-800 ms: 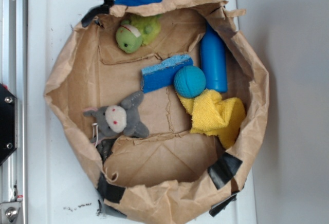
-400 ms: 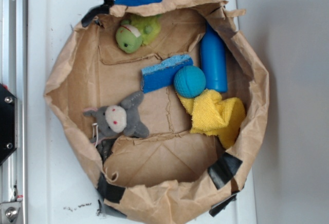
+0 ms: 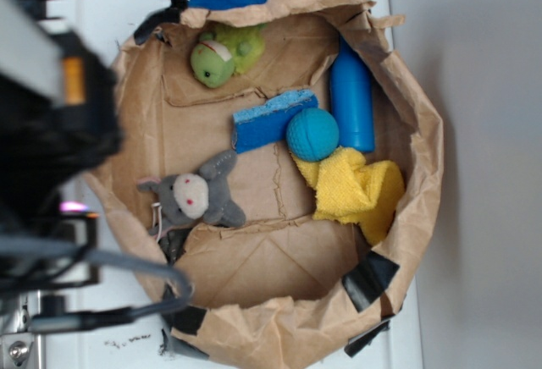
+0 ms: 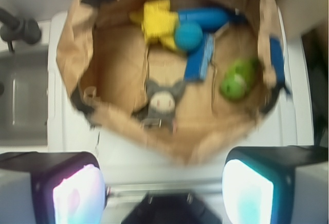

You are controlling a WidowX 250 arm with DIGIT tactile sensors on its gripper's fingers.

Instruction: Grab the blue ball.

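- The blue ball (image 3: 312, 134) sat inside the paper bag (image 3: 254, 318), touching the blue sponge (image 3: 273, 120), blue cylinder (image 3: 351, 102) and yellow cloth (image 3: 354, 187).
- The gripper (image 4: 163, 188) hung outside the bag, fingers (image 4: 77, 193) spread wide and empty, ready to reach in.

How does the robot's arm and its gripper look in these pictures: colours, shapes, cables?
In the exterior view the arm is a blurred, mostly black mass with a light grey block and a small orange mark; grey cables loop below it. In the wrist view the gripper has two blocky fingers, dark-edged with pale glossy inner pads, and a black body between them.
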